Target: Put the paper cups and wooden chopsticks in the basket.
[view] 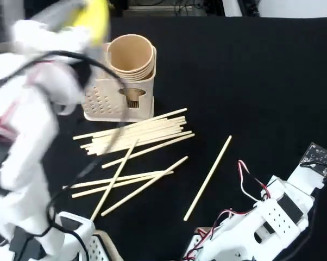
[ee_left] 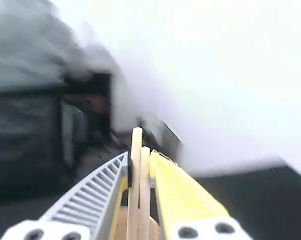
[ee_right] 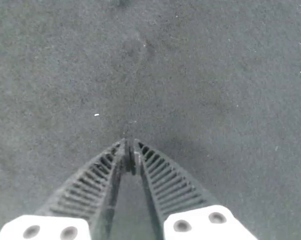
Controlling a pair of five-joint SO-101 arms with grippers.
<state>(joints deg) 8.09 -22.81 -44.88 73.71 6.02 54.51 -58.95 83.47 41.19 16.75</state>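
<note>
The left gripper (ee_left: pixel 139 156), jaws clamped on two chopsticks (ee_left: pixel 136 192), hung near the basket (view: pixel 106 100) holding the cups (view: pixel 131 54). It should centre the tips over the opening beside the cups before releasing. Loose chopsticks (view: pixel 142 133) lay on the table (view: pixel 250 81). The right gripper (ee_right: pixel 129 149) sat with jaws together.

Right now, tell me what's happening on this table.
The left claw is shut on a pair of wooden chopsticks, lifted off the table near the basket. A stack of paper cups already sits in the basket. Many more chopsticks lie scattered on the table in front of it. The right claw is shut and empty, pointing down at the table.
</note>
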